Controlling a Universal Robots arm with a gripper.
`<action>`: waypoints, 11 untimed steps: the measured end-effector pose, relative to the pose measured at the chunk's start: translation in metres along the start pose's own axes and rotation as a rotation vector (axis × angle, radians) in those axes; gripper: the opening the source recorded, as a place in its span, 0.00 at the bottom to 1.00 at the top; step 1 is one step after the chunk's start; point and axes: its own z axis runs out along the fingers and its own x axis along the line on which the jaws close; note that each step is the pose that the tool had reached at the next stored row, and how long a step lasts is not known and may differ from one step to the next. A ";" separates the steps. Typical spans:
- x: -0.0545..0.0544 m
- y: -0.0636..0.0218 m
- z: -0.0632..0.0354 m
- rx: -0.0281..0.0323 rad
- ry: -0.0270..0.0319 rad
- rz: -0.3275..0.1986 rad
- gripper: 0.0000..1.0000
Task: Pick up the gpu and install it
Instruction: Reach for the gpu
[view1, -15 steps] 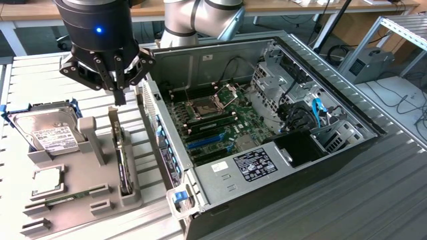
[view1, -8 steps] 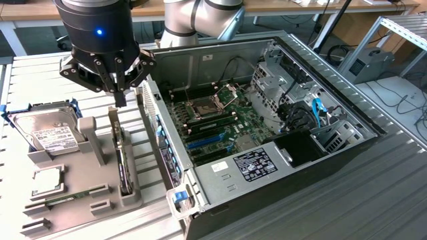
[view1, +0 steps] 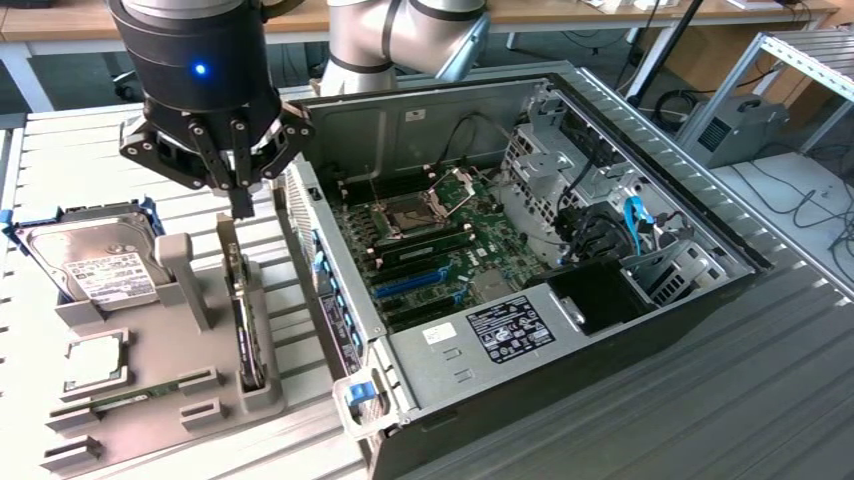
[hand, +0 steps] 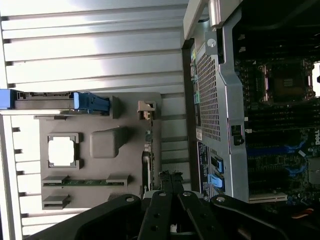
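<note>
The gpu (view1: 244, 310) stands on edge in a slot of the grey holder (view1: 174, 400), its silver bracket end toward the back. In the wrist view the gpu (hand: 146, 165) is a thin dark strip on the holder (hand: 100, 125). My gripper (view1: 242, 208) hangs just above the card's bracket end, fingers pointing down and pressed together with nothing between them. In the wrist view the gripper (hand: 170, 175) sits slightly to the case side of the card's edge. The open computer case (view1: 534, 250) lies beside the holder, its motherboard (view1: 427, 250) and blue slots (view1: 407, 285) exposed.
On the holder rest a silver hard drive (view1: 94, 265) in a blue frame, a square processor chip (view1: 94, 362) and a narrow green memory stick (view1: 134, 392). The case's perforated rear wall (hand: 212, 100) rises close beside the holder. Cables and drive cages fill the case's far side.
</note>
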 end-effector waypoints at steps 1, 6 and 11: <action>0.000 -0.0006 0.0000 0.0000 0.0000 0.000 0.11; 0.000 -0.0047 -0.0002 0.0001 0.0000 0.000 0.11; -0.001 -0.0120 -0.0005 0.0004 0.0001 0.000 0.11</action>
